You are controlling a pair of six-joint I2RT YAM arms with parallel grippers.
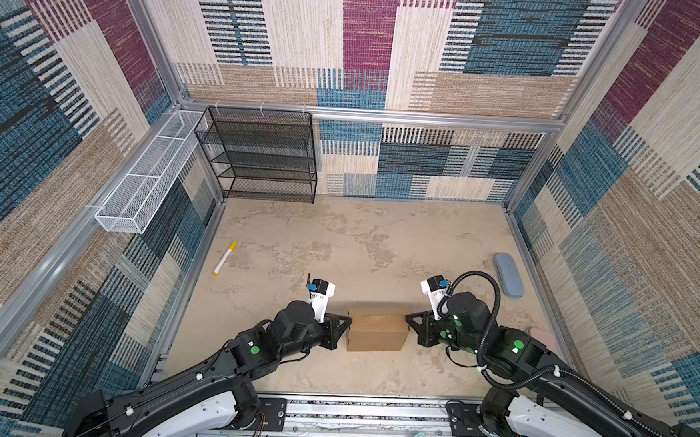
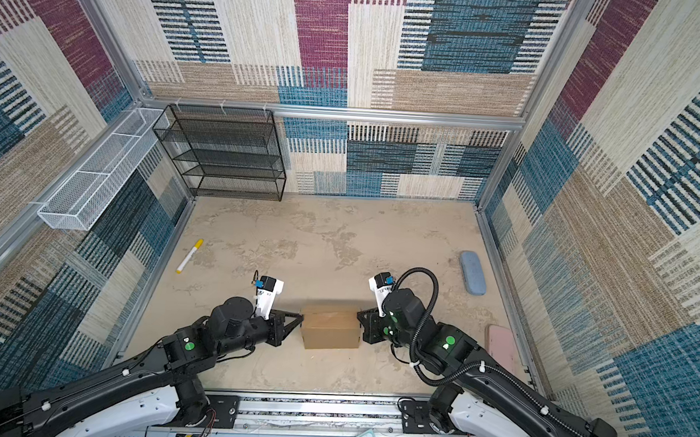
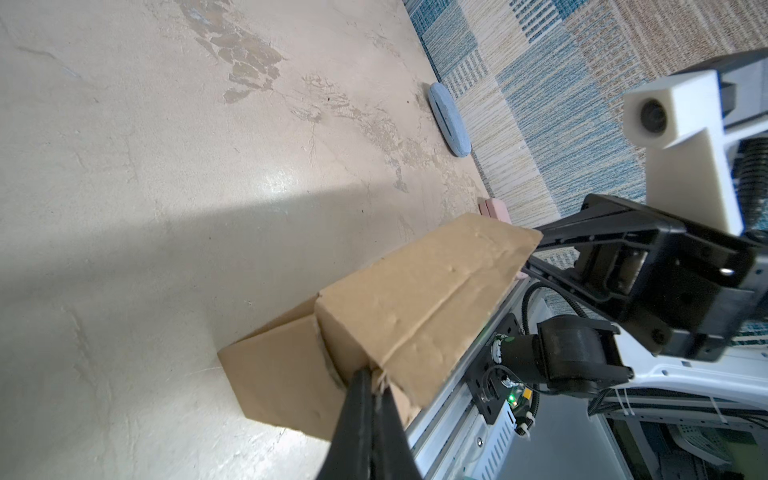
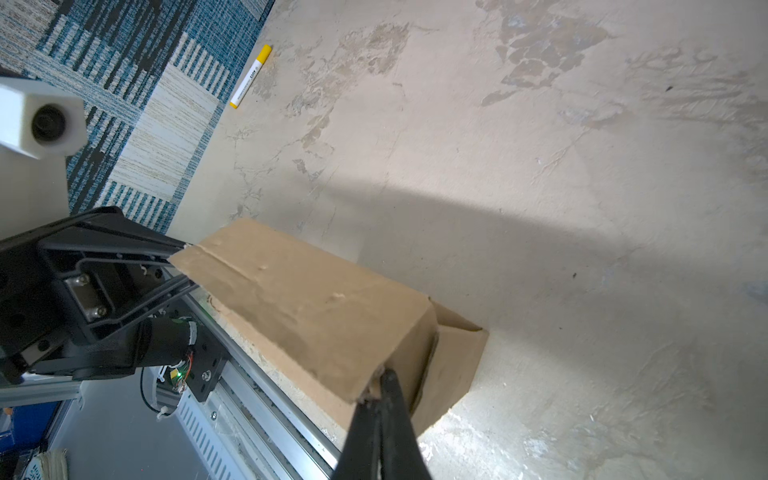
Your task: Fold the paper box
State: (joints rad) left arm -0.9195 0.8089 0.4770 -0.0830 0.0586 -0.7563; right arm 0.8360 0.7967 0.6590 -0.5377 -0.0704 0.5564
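The paper box (image 1: 378,331) (image 2: 331,328) is standing closed on the tabletop (image 1: 338,248), at the 6 o'clock part of the surface near the front rail. In both top views its long axis is running from 9 o'clock to 3 o'clock. In the left wrist view a seam is running along the top face (image 3: 399,307).

The left gripper (image 1: 350,320) (image 3: 376,374) is meeting the box's 9 o'clock end at the upper edge, its jaws pressed together. The left arm is reaching in low from 7 o'clock. The right gripper (image 1: 406,318) (image 4: 380,374) is meeting the 3 o'clock end at the upper edge, its jaws likewise pressed together, and the right arm is reaching in from 5 o'clock. Whether either tip is catching a sliver of cardboard cannot be told.

A yellow-capped marker (image 1: 224,258) is lying toward 10 o'clock of the box, well apart. A blue glasses case (image 1: 508,275) is lying toward 2 o'clock, near the side wall.
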